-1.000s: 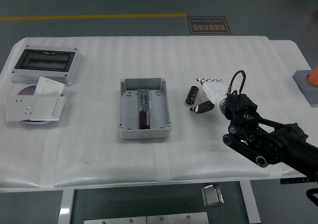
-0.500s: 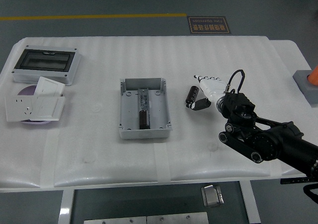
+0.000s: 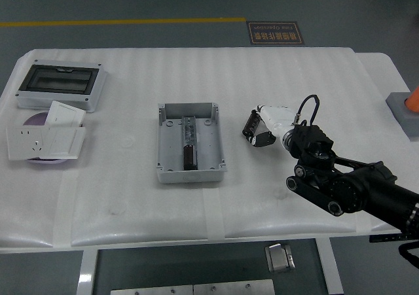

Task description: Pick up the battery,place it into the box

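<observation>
White padded table (image 3: 131, 197), ribbed along its far half, with grey floor behind it, a yellow line (image 3: 124, 22) painted across the floor and a dark floor sign (image 3: 275, 32) just past the table's far edge. Right of centre, the white right hand (image 3: 267, 123) on its black arm is on the small black cylindrical battery (image 3: 249, 125), fingers curled over it and the thumb tucked below, so it looks clamped on the battery, which is down at the table surface. The open grey plastic box (image 3: 190, 142) sits at mid-table, near the battery on its left but apart from it, with a dark cylinder already lying inside. Far left: a grey enclosure with a dark window (image 3: 59, 86), white socket plates (image 3: 46, 138) in front of it. At the right edge, a grey block (image 3: 406, 108) with something orange on it.
</observation>
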You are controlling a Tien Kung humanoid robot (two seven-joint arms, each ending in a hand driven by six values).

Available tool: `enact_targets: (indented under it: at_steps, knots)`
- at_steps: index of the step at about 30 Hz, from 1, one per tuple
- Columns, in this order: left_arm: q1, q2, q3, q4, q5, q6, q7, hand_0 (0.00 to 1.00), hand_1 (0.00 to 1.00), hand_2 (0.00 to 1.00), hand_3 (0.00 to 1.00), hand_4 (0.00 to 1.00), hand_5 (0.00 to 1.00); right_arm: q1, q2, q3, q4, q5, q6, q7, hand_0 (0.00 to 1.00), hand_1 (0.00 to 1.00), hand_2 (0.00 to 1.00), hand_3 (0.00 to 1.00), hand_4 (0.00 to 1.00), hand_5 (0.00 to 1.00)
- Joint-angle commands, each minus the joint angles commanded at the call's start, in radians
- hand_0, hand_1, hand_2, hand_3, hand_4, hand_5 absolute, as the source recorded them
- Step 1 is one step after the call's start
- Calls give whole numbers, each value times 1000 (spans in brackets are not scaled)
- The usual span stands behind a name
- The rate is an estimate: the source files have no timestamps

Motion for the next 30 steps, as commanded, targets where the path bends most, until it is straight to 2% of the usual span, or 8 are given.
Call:
enact_targets:
  at_steps: [7, 13, 18, 23, 27, 28, 30]
  knots:
    - [-2, -1, 5, 1, -5, 2, -3, 584, 670, 576, 581, 504, 144, -7, -13, 23, 33, -31, -13, 2, 853, 614, 602, 723, 463, 149]
    - [-2, -2, 6, 0, -6, 2, -2, 584, 670, 577, 583, 502, 145, -29, -43, 114, 154, -95, -14, -15, 826, 589, 578, 706, 461, 147]
    - [0, -1, 5, -1, -4, 3, -1, 584, 670, 577, 583, 502, 145, -64, -49, 167, 273, -109, -34, -15, 830, 590, 577, 704, 459, 151]
    - [5, -2, 5, -1, -6, -2, 6, 584, 670, 577, 582, 504, 147, -102, -30, 148, 395, -101, -64, 6, 833, 593, 590, 719, 463, 166]
    - [8, -8, 13, 1, -15, -10, 11, 584, 670, 577, 582, 504, 147, -133, 12, 125, 435, -154, -73, 8, 833, 593, 590, 719, 463, 166]
    - [9, -10, 15, 1, -17, -11, 11, 584, 670, 577, 584, 503, 146, -139, 21, 119, 432, -168, -75, 8, 853, 717, 780, 915, 559, 238]
    - [10, -10, 17, 2, -19, -13, 12, 584, 670, 577, 584, 503, 146, -146, 30, 106, 426, -181, -78, 8, 853, 717, 780, 915, 559, 238]
